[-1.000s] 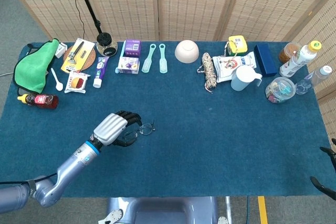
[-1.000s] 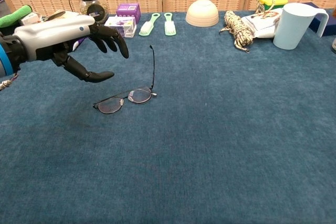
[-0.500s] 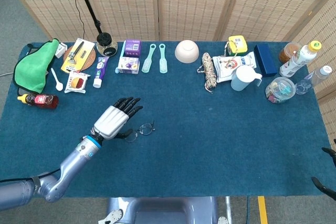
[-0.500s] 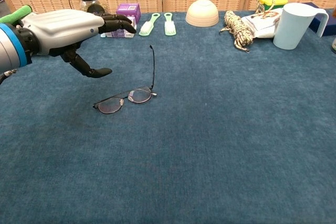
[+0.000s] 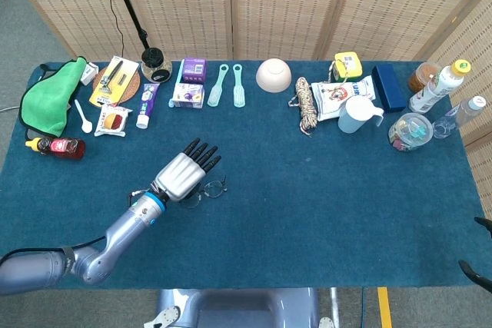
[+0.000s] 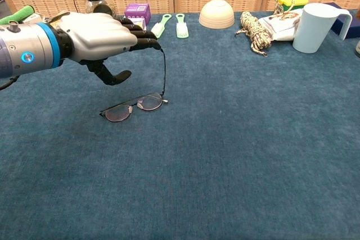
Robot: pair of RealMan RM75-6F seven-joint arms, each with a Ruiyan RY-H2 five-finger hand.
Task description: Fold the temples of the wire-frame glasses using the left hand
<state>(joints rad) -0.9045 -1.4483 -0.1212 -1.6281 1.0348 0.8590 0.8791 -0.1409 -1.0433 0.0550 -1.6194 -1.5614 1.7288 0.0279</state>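
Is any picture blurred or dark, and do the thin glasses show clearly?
Head view: sharp, evenly lit; the glasses are tiny, partly hidden under the left hand. Chest view: sharp; the frame and raised temple show clearly, with soft shadows only.

Left hand [image 5: 184,173], fingers spread, over wire-frame glasses [image 5: 210,188]

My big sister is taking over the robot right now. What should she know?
Left hand: open, fingers stretched out flat above the wire-frame glasses, fingertips near the tip of the raised temple; contact cannot be told.
Right hand: only dark fingertips at the table's right edge in the head view, state unclear.
Glasses: lying lenses down on the blue table, one temple sticking up unfolded.
Done: the hand is in place.
Left: grasp that temple and lift the glasses, then fold the temples.
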